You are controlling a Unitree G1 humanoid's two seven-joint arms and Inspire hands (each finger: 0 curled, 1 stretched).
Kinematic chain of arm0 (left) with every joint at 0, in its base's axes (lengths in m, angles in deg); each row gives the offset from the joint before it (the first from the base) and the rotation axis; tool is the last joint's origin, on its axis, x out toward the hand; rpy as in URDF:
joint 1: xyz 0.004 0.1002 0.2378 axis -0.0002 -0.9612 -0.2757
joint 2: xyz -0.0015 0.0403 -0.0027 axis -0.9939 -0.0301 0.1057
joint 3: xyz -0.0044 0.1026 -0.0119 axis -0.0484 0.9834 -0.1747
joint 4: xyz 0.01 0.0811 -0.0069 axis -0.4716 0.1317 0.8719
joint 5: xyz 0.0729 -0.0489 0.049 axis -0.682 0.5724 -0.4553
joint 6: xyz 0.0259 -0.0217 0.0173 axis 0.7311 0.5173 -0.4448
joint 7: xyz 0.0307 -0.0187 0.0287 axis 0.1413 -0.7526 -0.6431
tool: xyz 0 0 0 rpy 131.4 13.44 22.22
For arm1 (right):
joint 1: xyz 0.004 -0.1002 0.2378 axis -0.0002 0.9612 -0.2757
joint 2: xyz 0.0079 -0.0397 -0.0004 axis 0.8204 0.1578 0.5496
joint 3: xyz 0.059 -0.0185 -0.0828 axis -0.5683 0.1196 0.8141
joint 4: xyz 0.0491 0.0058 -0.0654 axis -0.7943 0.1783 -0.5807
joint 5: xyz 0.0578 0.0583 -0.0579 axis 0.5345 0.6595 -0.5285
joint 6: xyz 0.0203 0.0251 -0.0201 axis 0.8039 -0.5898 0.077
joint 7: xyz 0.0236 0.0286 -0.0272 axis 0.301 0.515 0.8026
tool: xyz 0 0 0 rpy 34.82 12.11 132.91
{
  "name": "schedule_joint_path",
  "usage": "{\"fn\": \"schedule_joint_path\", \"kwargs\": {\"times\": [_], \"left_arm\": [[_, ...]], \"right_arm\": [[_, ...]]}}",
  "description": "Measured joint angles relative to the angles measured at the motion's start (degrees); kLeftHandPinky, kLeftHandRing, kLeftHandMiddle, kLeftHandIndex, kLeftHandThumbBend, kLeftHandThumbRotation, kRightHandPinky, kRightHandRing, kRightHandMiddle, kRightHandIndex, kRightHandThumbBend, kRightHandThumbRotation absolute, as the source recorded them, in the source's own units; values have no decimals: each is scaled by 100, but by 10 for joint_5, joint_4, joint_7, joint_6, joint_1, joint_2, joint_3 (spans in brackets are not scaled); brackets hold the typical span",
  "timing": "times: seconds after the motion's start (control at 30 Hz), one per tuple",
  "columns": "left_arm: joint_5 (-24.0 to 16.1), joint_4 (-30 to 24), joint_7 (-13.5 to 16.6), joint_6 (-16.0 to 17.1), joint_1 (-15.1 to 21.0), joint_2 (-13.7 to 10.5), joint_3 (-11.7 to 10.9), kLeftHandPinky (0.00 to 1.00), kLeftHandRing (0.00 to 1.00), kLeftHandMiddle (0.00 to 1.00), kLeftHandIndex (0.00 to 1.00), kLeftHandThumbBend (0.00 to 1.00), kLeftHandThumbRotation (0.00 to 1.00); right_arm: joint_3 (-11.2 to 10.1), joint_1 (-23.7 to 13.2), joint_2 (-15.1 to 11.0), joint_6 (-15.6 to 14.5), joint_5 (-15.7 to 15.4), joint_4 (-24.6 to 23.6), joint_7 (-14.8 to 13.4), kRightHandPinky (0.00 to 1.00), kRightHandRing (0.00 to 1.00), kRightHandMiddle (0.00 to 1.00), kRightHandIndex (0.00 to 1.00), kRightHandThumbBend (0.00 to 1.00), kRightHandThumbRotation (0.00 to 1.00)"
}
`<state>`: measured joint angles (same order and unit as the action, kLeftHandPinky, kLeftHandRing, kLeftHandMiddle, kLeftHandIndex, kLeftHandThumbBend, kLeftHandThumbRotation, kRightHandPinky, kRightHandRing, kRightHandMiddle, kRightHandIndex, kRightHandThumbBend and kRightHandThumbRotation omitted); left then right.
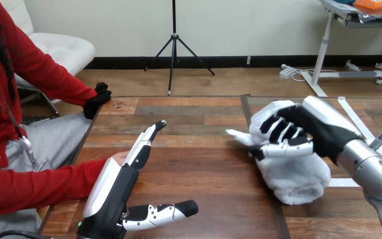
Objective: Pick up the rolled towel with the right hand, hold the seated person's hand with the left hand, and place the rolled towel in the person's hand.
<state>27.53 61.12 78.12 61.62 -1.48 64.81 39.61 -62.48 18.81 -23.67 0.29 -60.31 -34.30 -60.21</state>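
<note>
On the right side of the table [209, 169], the right hand [308, 130] has its fingers and thumb half-curled above the rolled towel [298, 181]. At lower left, the left hand [110, 186] is spread with its fingers straight, just beside the person's hand [121, 156], which is largely hidden behind it. Contact cannot be confirmed.

The light is bright and even, and it falls from above. The wooden table [194, 164] has a weak sheen at its far side. The rolled towel [298, 179] throws a soft shadow just beneath it. The silver forearm [373, 169] on the right carries small highlights.
</note>
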Motion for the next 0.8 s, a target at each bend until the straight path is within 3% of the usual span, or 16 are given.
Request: {"fn": "schedule_joint_path", "kwargs": {"times": [0.47,0.8], "left_arm": [[0,0,0,0,0,0,0,94,99,97,96,100,58],[1,0,-2,0,0,0,0,94,99,97,96,100,58]], "right_arm": [[-17,0,16,3,8,-40,-26,35,44,49,56,96,40],[-19,3,21,26,7,-71,-52,34,43,50,58,98,35]]}}
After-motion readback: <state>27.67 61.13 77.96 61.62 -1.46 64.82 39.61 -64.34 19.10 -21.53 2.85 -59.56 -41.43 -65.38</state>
